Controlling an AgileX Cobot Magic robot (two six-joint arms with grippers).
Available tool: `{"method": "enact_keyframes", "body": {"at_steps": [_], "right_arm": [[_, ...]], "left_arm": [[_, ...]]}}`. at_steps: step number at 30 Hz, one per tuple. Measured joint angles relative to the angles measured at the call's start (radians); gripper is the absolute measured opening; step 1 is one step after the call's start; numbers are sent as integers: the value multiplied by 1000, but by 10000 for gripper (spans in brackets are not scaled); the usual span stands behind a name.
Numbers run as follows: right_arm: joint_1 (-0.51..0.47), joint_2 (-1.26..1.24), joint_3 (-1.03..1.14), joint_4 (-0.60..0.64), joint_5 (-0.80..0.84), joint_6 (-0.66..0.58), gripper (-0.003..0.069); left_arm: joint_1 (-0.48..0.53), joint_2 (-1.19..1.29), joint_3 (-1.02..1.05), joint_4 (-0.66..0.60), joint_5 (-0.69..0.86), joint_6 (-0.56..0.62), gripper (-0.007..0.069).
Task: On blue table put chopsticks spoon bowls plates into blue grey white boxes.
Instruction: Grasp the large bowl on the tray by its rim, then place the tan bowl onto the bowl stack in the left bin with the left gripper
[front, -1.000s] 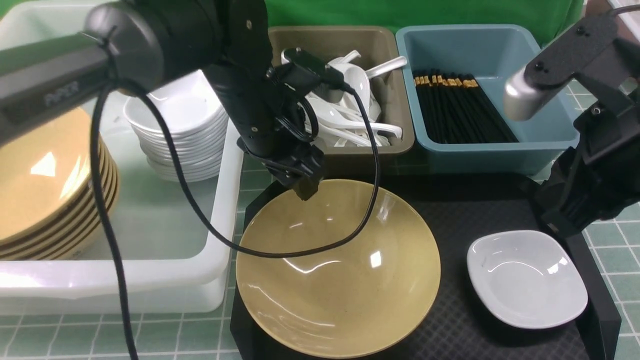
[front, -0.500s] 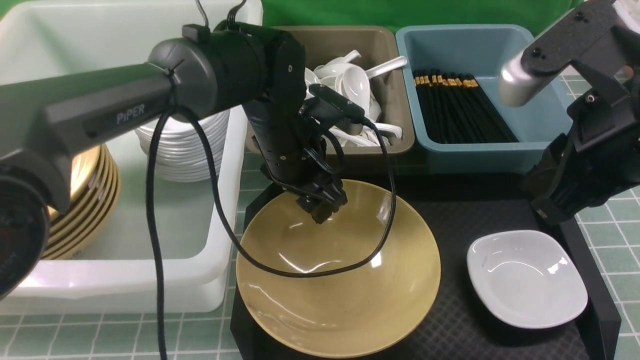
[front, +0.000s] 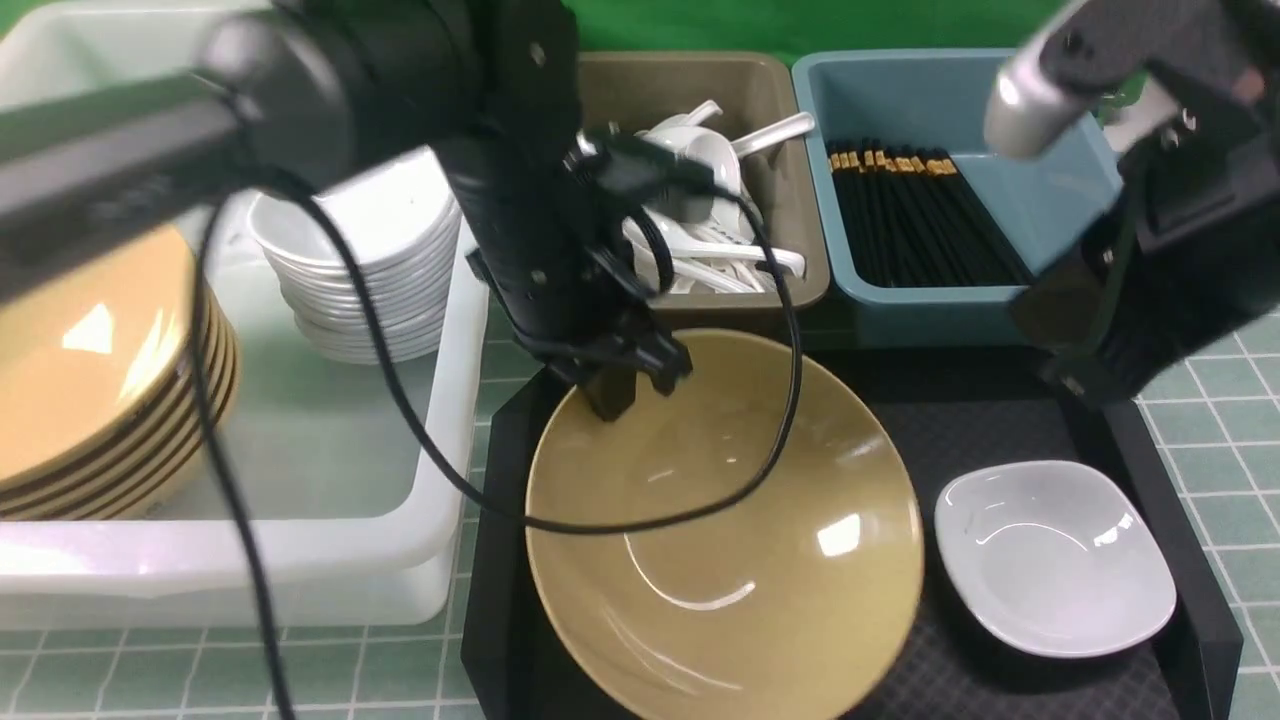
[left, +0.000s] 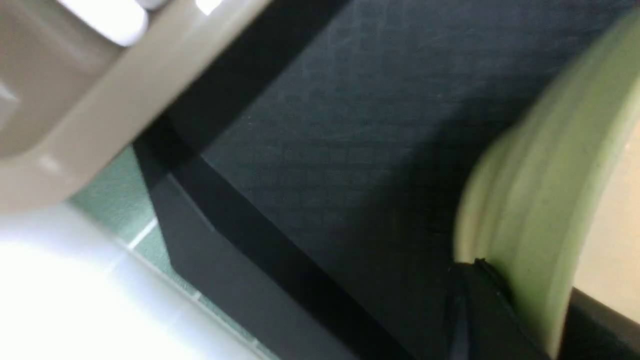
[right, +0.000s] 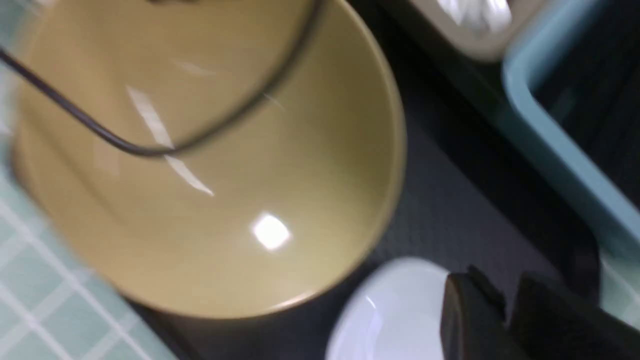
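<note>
Now the left fingers (front: 610, 393) are closed on the far rim of the tan bowl (front: 740, 560). The bowl still rests on the black tray (front: 1000, 420), just beside the white box (front: 300, 575). We judge that the step in hand is to carry this bowl onto the stack of bowls (front: 90, 370) lying in that box. To do it well, we should raise the bowl high enough that its low near edge passes over the box wall, because a pinch on one rim lets a wide glossy bowl swing or slip. We should move slowly, hold firmly, and lower it flat and centred on the stack before letting go. The cable (front: 420, 440) hangs across the bowl, so we must watch that it does not catch. The right fingers (right: 470, 320) stand a little apart and hold nothing, above the white plate (front: 1050, 555) on the tray.
</note>
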Motion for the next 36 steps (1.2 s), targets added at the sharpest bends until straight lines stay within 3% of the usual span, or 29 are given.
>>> {"method": "enact_keyframes", "body": {"at_steps": [5, 9, 14, 20, 23, 26, 29, 36], "right_arm": [[1, 0, -108, 105, 10, -75, 41], [32, 2, -174, 118, 14, -101, 36], [172, 59, -281, 123, 15, -115, 36], [371, 248, -438, 98, 15, -145, 36], [421, 325, -512, 67, 15, -153, 36], [441, 376, -560, 60, 15, -167, 36], [449, 408, -591, 57, 17, -173, 36], [449, 415, -598, 46, 56, -194, 36]], "left_arm": [[39, -117, 2, -65, 12, 22, 7], [102, -192, 2, -140, 26, 29, 8], [294, -312, 24, -236, 28, 32, 8], [712, -533, 181, -330, 29, 55, 8], [930, -626, 245, -356, 16, 56, 8], [1079, -682, 286, -359, -23, 39, 8], [1154, -699, 317, -346, -76, 10, 8], [1165, -623, 352, -222, -122, -74, 8]]}}
